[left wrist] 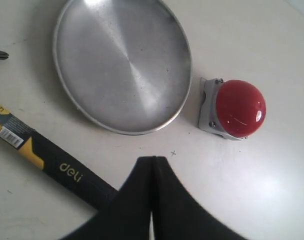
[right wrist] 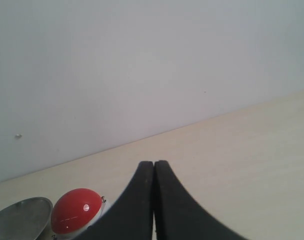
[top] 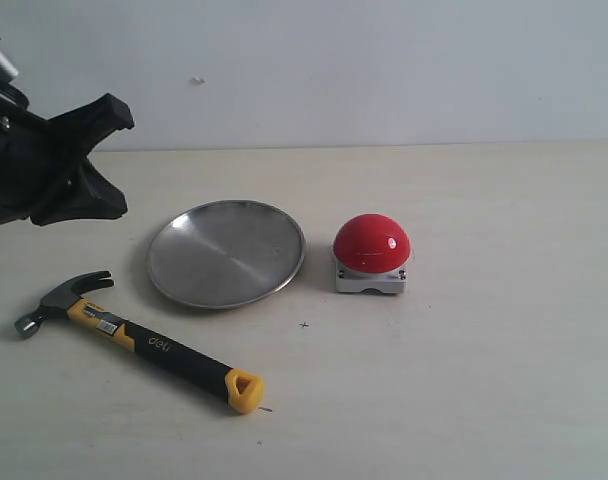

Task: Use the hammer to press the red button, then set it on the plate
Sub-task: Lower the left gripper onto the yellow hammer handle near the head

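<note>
Pale, bare table (top: 484, 380) carries all three things, well spaced and none touching another. Nearest lies the hammer (top: 134, 340), flat on its side, head to the left and the black-and-yellow handle running toward the near right, its yellow loop closest of all. Lying this way the whole handle is free, which should make it easy to take from above.

Over it hangs the left tool (left wrist: 152, 165), its two black fingers pressed together and gripping nothing. In its wrist view the handle runs under the fingertips, so it seems to be lined up for a grasp, though it must spread its fingers first.

Farther back sits the plate (top: 227, 252), empty, just beyond the hammer. To its right, near it but apart, is the button (top: 372, 243), a red dome upright on its grey base. The plate lies between hammer and button, so the carry after the press looks short.

The right tool (right wrist: 153, 167) is likewise closed and empty, held off to the right; the job looks like the left arm's. Behind everything is a plain white wall (top: 384, 70). No step is done yet.
</note>
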Action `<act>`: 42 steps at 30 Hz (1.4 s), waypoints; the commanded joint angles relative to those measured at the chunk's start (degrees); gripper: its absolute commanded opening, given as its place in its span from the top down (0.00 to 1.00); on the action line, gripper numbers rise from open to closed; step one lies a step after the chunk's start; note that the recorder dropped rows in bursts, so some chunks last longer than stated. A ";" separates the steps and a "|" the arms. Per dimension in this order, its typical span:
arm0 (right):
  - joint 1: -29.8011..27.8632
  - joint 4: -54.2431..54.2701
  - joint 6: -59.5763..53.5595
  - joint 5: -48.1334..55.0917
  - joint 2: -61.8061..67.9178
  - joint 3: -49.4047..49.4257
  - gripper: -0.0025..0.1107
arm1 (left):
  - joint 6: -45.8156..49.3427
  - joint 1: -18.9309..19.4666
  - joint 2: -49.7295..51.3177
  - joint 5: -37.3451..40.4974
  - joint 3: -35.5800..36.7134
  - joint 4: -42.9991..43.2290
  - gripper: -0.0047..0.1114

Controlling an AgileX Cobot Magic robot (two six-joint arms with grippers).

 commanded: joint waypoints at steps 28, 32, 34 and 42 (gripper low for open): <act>-0.30 -0.02 -0.27 -0.73 -0.35 0.25 0.98 | -15.56 -0.47 4.81 -8.76 0.10 -12.60 0.96; -0.30 -0.02 -0.27 -0.73 -0.35 0.25 0.98 | -26.95 -0.47 8.05 -8.14 -0.16 -10.32 0.96; -0.30 -0.02 -0.27 -0.73 -0.35 0.25 0.98 | -36.29 -0.73 9.77 -6.19 -0.16 -6.95 0.96; -0.30 -0.02 -0.27 -0.73 -0.35 0.25 0.98 | -69.02 -1.73 12.02 1.93 -0.79 18.65 0.96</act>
